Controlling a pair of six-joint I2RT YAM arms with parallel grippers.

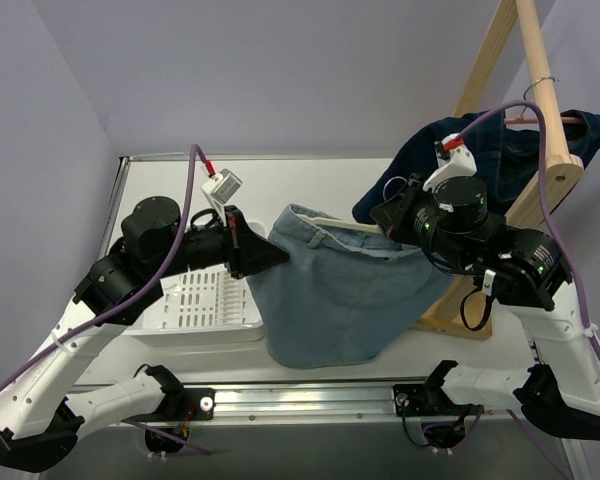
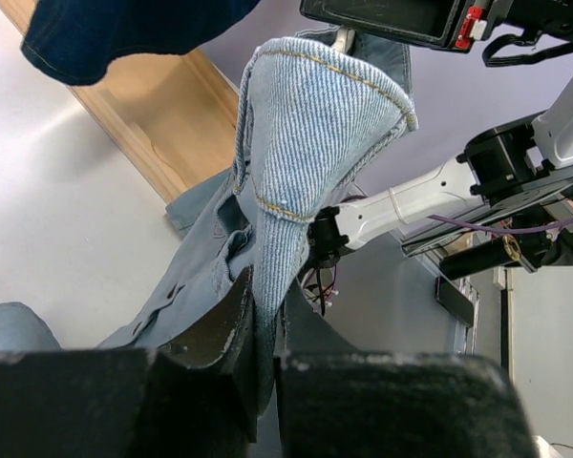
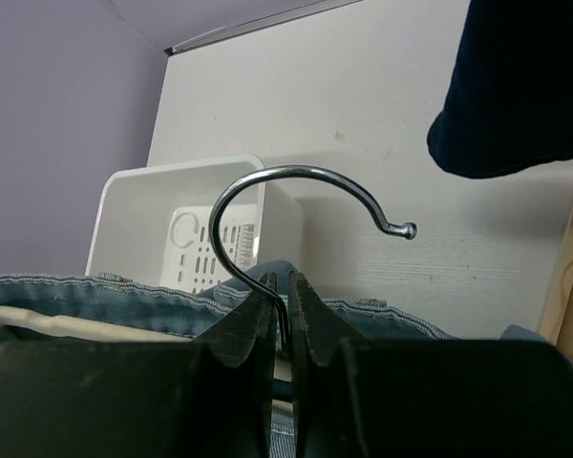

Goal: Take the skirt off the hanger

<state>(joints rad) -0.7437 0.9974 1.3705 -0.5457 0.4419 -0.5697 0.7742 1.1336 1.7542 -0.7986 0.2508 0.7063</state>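
Above table, arms angled inward, left pincer clamping skirt, right pincer clamping hanger

White table, metal rail along its near edge, bottom of frame. Slotted white basket sits on it, left of centre. Wooden rack stands at right. Skirt hem drapes down centre-low; contact with the table unclear.

skirt light blue denim, yellow stitching; basket white; garment at upper right dark navy; hanger hook chrome; rack pale wood.
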